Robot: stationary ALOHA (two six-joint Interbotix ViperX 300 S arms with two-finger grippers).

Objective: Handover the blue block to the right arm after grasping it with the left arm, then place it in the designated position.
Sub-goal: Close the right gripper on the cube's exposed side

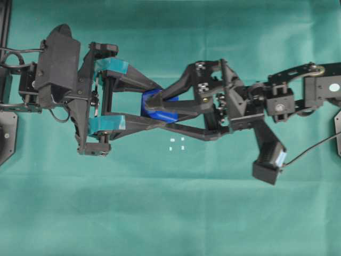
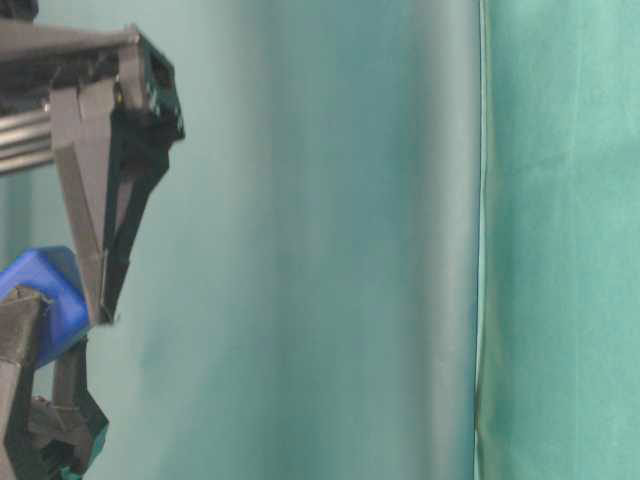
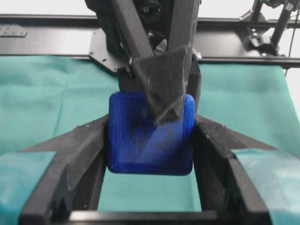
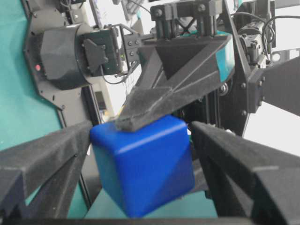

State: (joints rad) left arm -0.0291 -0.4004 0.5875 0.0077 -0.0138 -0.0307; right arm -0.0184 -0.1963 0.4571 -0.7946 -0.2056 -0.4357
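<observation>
While clamped, blue block (image 1: 158, 107) midair

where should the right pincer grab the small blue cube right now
On the two flat faces of the small bright blue cube that the left pincer leaves bare. That pincer clamps the other pair, so the open right pincer, already straddling the cube from the opposite side, probably just needs to close there.
</observation>
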